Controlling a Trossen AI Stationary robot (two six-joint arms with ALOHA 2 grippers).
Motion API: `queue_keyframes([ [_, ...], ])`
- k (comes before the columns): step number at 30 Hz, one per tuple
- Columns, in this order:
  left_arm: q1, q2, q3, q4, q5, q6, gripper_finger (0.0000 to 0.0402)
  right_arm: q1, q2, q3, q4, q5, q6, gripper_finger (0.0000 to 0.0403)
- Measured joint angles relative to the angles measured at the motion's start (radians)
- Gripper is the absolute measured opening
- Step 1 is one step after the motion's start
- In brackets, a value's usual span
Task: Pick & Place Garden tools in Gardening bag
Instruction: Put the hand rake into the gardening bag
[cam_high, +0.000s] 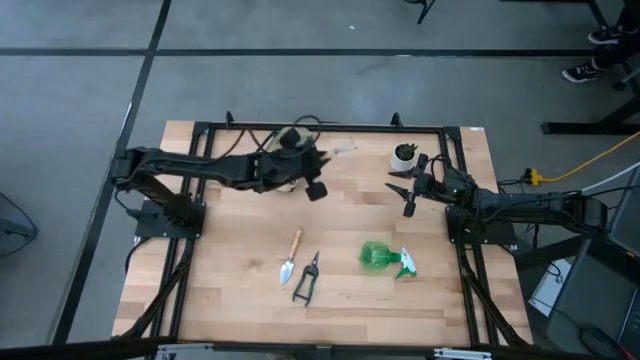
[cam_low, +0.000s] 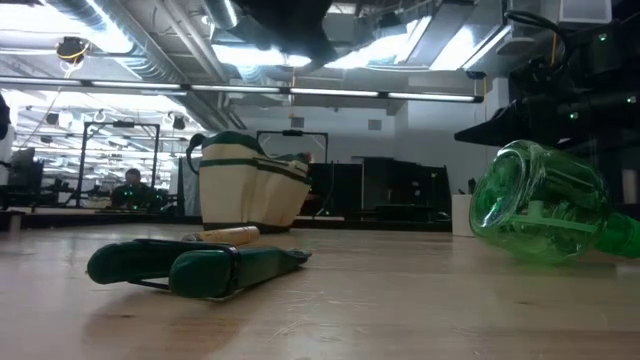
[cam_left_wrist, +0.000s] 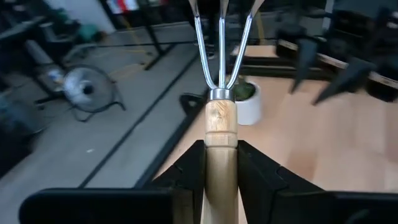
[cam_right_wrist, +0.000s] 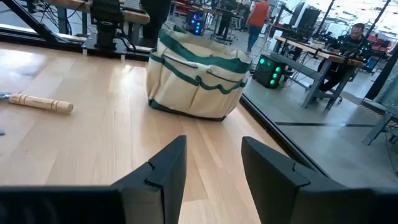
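The wooden tabletop (cam_high: 240, 300) carries everything here, framed by black rails. At its far edge sits the gardening bag (cam_right_wrist: 196, 78), a beige canvas tote with dark green trim, standing upright; from above it is mostly hidden under the left arm, whose left tool (cam_left_wrist: 221, 165) hangs right over it. That tool is clamped on the wooden handle of the hand rake (cam_left_wrist: 221, 118), the 3 metal tines pointing away from the wrist toward a small white-potted plant (cam_high: 405, 154) near the far right corner of the tabletop. The right tool (cam_right_wrist: 211, 165) hovers just beside that plant, its 2 fingers spread apart with nothing between them, facing across the tabletop toward the bag. Nearer the front, the translucent green spray bottle (cam_high: 380, 257) lies on its side with its white trigger pointing right. To its left, well apart from it, lie the pruning shears (cam_high: 306, 279), their handles green in the low view, and just beside them the trowel (cam_high: 291, 258) with its wooden handle pointing toward the bag. A person (cam_low: 130, 187) sits in the room beyond.
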Motion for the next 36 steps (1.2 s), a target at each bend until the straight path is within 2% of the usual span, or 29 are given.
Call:
queue_keyframes([
  [5, 0.000, -0.034, 0.000, -0.067, -0.102, -0.025, 0.0067, 0.000, 0.000, 0.000, -0.001, 0.000, 0.000, 0.0158],
  [18, 0.073, -0.057, 0.000, -0.388, -0.181, -0.201, 0.0067, 0.000, 0.000, 0.000, -0.007, 0.000, 0.000, 0.0158],
  [36, 0.232, -0.008, 0.000, -0.355, -0.174, -0.193, 0.0071, 0.000, 0.000, 0.000, -0.023, 0.000, 0.000, 0.0158],
])
